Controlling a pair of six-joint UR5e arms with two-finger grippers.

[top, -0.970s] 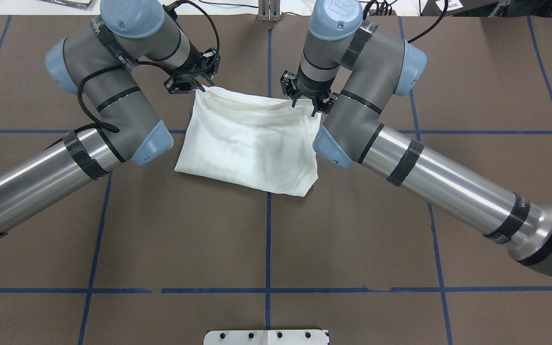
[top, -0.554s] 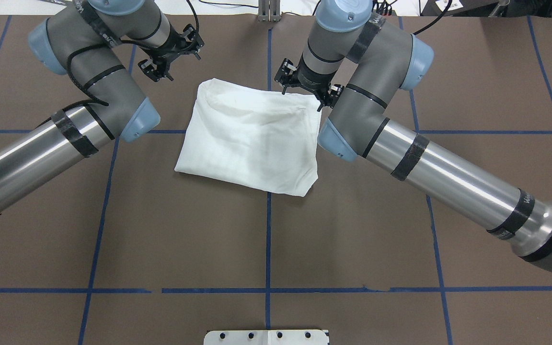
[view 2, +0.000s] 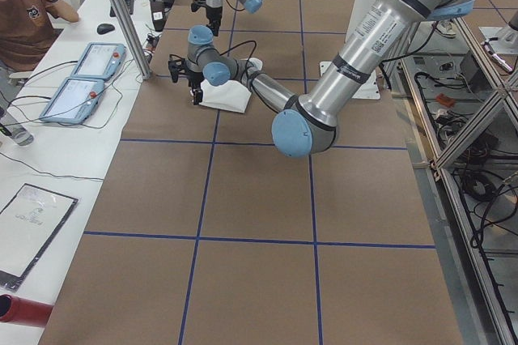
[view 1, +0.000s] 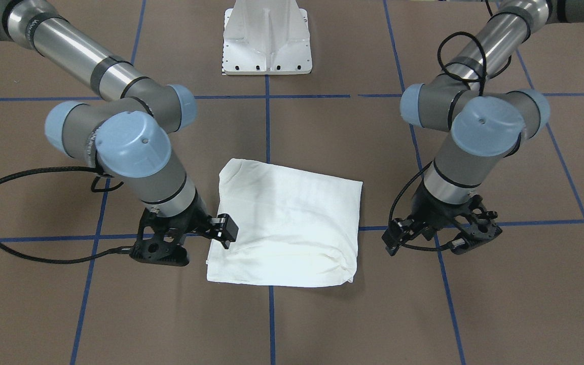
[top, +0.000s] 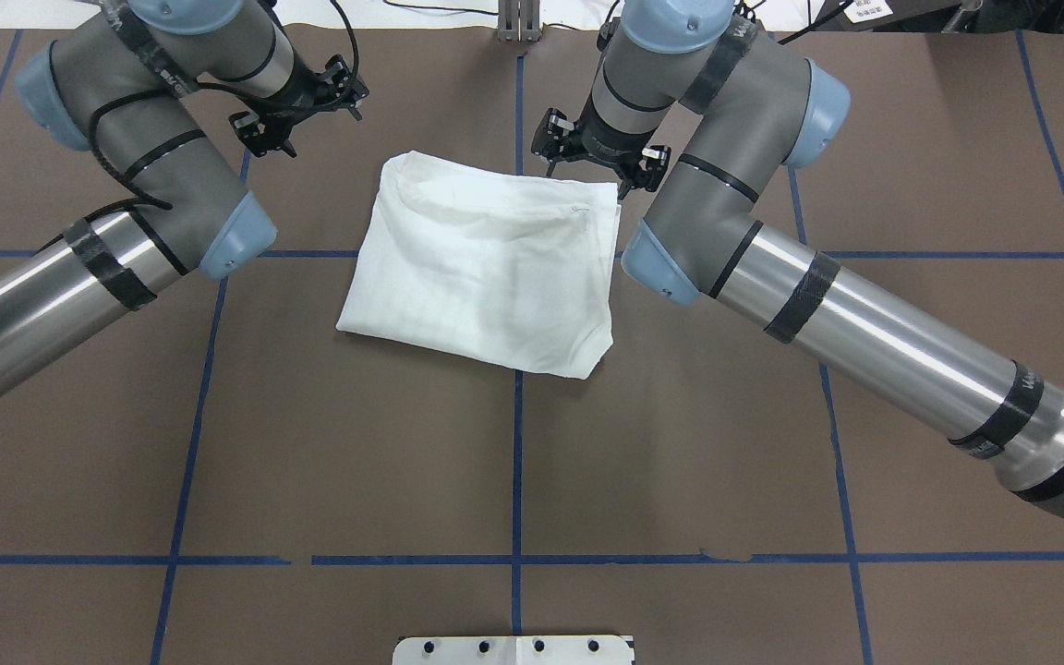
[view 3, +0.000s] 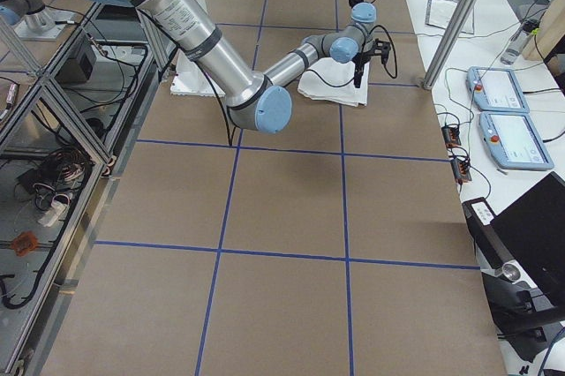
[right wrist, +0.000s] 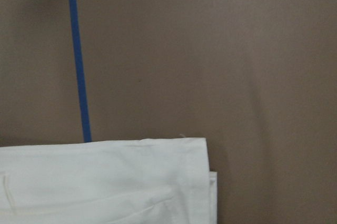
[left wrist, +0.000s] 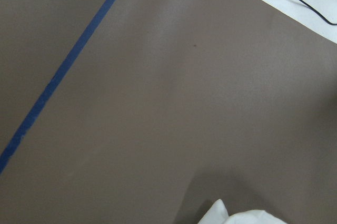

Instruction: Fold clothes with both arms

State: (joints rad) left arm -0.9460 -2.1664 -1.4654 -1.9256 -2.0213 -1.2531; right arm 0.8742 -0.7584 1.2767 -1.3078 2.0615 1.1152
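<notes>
One folded T-shirt; arm-band lettering too small.

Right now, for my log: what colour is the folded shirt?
The shirt is plain white; overhead view.

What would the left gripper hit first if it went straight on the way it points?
Most likely the bare table, just beside the shirt. The left gripper points down, and its wrist view shows mostly table, with only a shirt corner at the edge.
</notes>
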